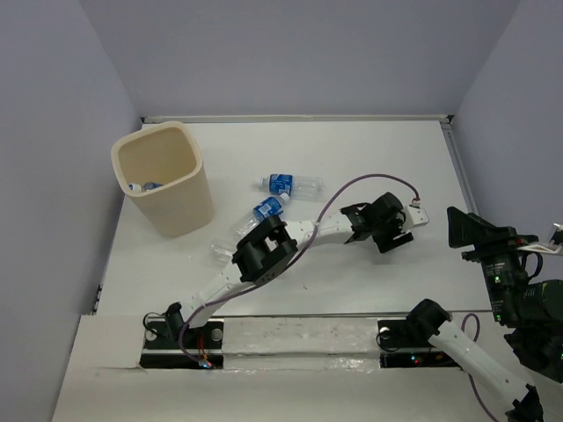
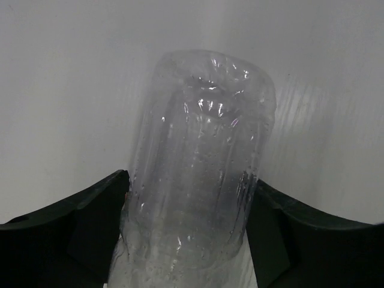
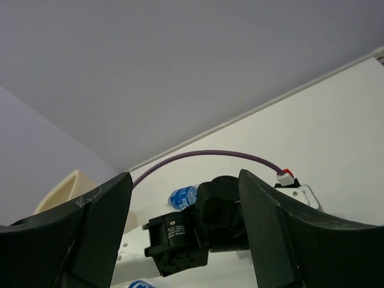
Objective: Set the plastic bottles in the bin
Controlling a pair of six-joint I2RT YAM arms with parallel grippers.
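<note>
Your left gripper (image 2: 189, 191) is clamped on a clear bottle (image 2: 204, 144), well right of the bin (image 1: 179, 209). Your right gripper (image 3: 183, 177) stands apart, empty.

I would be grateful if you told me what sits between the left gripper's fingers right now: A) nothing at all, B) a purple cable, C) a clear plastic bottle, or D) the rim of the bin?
C: the left wrist view shows a clear bottle lodged in the left gripper, its sides against both dark fingers.
</note>
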